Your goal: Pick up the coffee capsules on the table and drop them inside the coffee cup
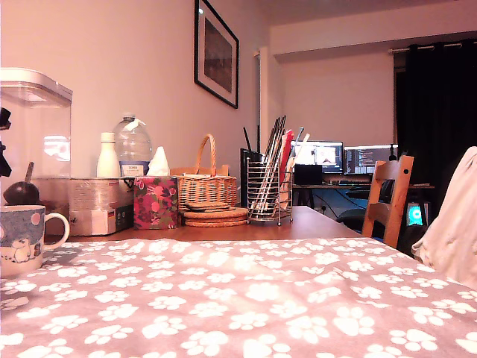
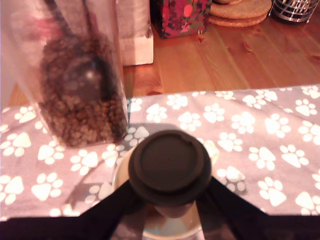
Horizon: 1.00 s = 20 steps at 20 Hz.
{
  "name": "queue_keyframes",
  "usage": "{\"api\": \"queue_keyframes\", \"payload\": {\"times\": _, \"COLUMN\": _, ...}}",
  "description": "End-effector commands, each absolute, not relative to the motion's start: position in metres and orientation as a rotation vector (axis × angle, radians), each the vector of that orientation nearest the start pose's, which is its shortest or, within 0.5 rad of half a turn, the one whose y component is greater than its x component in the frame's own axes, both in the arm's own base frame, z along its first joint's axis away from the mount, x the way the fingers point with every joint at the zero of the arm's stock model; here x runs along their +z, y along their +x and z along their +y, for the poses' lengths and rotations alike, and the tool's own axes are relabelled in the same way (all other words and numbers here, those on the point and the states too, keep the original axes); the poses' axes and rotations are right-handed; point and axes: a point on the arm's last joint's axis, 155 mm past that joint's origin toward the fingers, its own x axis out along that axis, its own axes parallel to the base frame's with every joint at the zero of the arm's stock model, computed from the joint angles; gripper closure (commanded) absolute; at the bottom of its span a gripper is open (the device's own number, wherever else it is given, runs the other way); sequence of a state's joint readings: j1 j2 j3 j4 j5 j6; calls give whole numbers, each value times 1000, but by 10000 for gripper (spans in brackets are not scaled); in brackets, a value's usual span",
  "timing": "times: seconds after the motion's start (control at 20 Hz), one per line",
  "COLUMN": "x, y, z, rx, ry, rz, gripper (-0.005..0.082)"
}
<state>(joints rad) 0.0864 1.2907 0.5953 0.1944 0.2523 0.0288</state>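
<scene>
In the wrist view my gripper (image 2: 170, 200) is shut on a dark brown coffee capsule (image 2: 170, 162), whose round flat face points at the camera. Black fingers (image 2: 107, 212) press on it from both sides. Directly beneath the capsule is the open mouth of the coffee cup (image 2: 122, 172), its pale rim showing around the capsule. In the exterior view the coffee cup (image 1: 22, 239), white with a pale blue animal print and a loop handle, stands at the far left on the paw-print cloth. Only black bits of the arm (image 1: 4, 142) show at that view's left edge.
A clear box (image 2: 75, 75) of coffee beans with a dark scoop stands right behind the cup. Further back are a floral tissue box (image 1: 155, 201), a wicker basket (image 1: 206, 186), cork mats (image 1: 216, 216) and a wire utensil holder (image 1: 270, 190). A wooden chair (image 1: 391, 198) stands at the exterior view's right.
</scene>
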Motion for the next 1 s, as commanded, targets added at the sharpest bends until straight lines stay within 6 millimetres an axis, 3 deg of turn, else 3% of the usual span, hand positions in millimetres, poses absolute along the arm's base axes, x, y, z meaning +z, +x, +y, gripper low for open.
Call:
{"api": "queue_keyframes", "payload": {"times": 0.0, "x": 128, "y": 390, "z": -15, "rx": -176, "ry": -61, "rz": 495, "gripper": 571}}
{"api": "queue_keyframes", "payload": {"times": 0.2, "x": 133, "y": 401, "z": -18, "rx": -185, "ry": -65, "rz": 533, "gripper": 571}}
{"api": "queue_keyframes", "payload": {"times": 0.5, "x": 111, "y": 414, "z": -18, "rx": -183, "ry": -93, "rz": 676, "gripper": 571}}
{"api": "queue_keyframes", "payload": {"times": 0.95, "x": 95, "y": 410, "z": -18, "rx": -180, "ry": -111, "rz": 768, "gripper": 571}}
